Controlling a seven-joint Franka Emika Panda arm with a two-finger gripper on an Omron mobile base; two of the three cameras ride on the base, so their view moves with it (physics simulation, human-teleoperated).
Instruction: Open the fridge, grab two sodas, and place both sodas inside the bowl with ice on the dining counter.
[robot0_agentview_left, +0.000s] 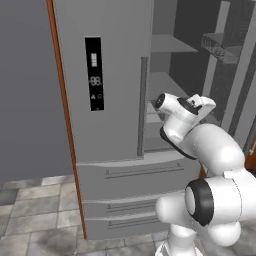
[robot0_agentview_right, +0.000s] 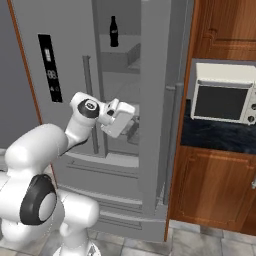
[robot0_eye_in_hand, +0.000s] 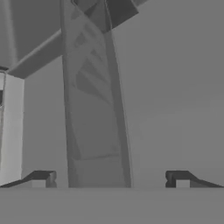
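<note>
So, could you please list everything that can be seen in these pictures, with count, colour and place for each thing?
Tall grey French-door fridge: one, grey, centre; the door with the black display strip is closed, the other is open, drawers below.
Slim black soda bottle with narrow neck: one, black, upright on an upper shelf inside the fridge.
Wire door bin: one, grey, on the open door.
White microwave with dark window: one, white, on the wall counter beside the fridge.
Black stone wall counter: one, black.
Brown wood cabinets: brown, above and below the microwave.
Grey tiled floor: grey.
White robot arm: one, white with dark joints.
Two-finger gripper: one, open, reaching into the fridge.
</note>
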